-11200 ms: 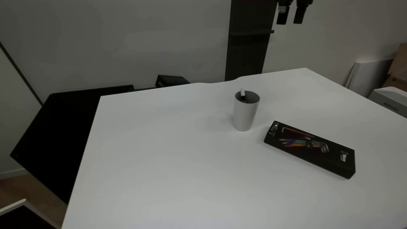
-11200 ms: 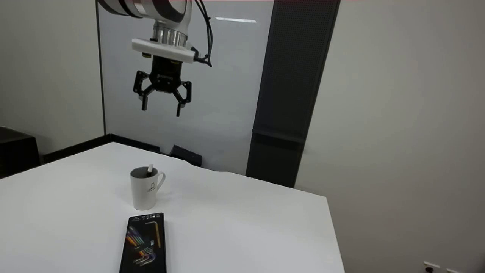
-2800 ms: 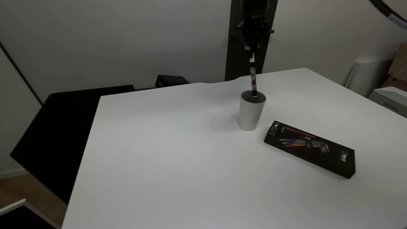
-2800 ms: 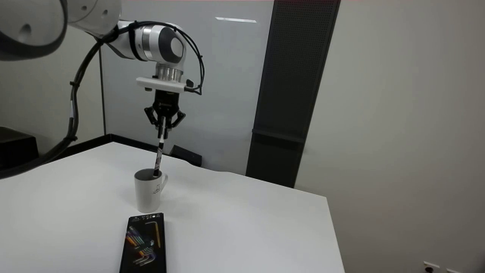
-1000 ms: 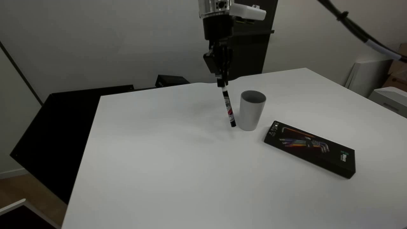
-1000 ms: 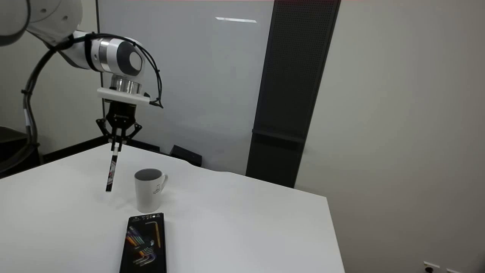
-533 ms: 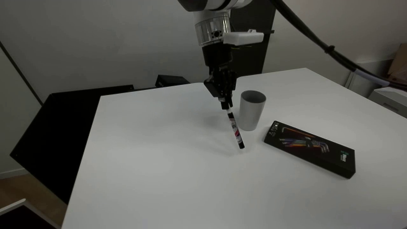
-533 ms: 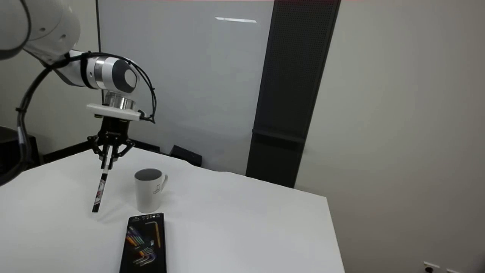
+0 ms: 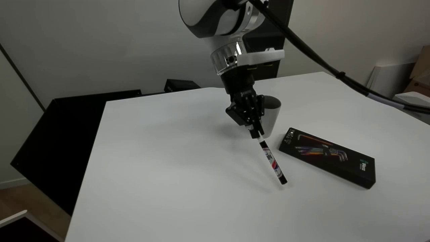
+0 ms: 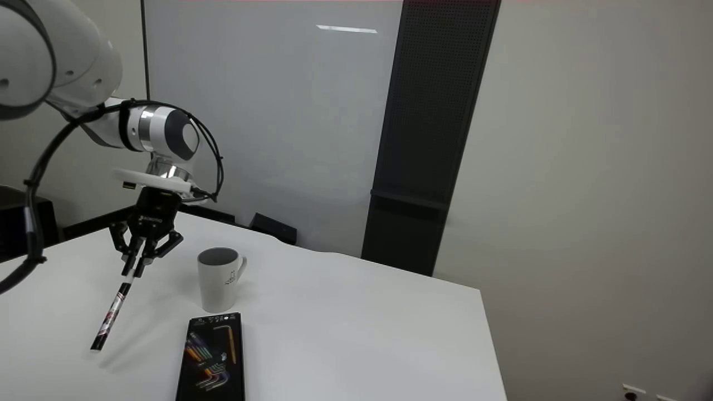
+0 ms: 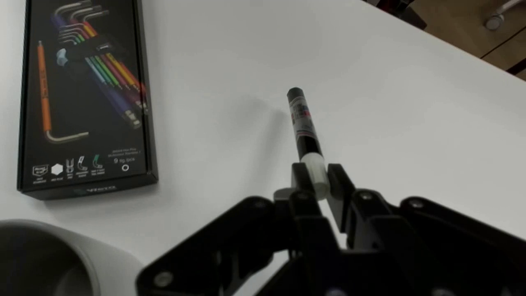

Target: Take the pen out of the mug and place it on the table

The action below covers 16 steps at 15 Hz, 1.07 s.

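One pen [image 9: 272, 161], white end clamped in the pincer [image 11: 319, 176], slants black end down toward the table [image 9: 151, 185].

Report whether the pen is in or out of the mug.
Out. In an exterior view, the pen slants down, apart from the mug; in the wrist view, the fingers grip the pen's white part.

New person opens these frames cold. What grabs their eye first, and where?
Most likely the pen, held at a slant by its white end in the gripper, its dark end angled down toward the white table. Next, probably the colourfully printed black box, lying flat on the table with a small gap between it and the upright mug.
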Motion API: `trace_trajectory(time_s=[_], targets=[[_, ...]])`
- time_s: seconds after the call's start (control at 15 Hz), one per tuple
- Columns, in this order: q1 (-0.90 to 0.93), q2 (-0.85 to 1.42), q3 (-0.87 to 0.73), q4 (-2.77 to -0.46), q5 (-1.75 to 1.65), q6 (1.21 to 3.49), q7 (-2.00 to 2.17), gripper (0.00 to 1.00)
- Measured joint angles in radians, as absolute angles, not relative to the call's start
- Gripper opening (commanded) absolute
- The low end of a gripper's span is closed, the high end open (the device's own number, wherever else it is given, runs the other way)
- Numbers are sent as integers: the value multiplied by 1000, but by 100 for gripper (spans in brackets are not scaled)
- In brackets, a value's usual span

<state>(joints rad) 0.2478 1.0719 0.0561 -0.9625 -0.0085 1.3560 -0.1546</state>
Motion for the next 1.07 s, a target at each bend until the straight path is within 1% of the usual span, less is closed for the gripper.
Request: trace_trajectory(time_s=[0.07, 0.13, 0.47, 0.67, 0.73, 1.07], targets=[[248, 1079, 57, -959, -8, 1344, -153, 51], [248, 1085, 57, -955, -9, 1335, -152, 52], [251, 1097, 54, -946, -11, 1344, -152, 81], [257, 1089, 52, -948, -17, 1496, -151, 97], [257, 1082, 52, -953, -13, 1559, -147, 100], [252, 1020, 51, -1012, 55, 1817, -49, 100]])
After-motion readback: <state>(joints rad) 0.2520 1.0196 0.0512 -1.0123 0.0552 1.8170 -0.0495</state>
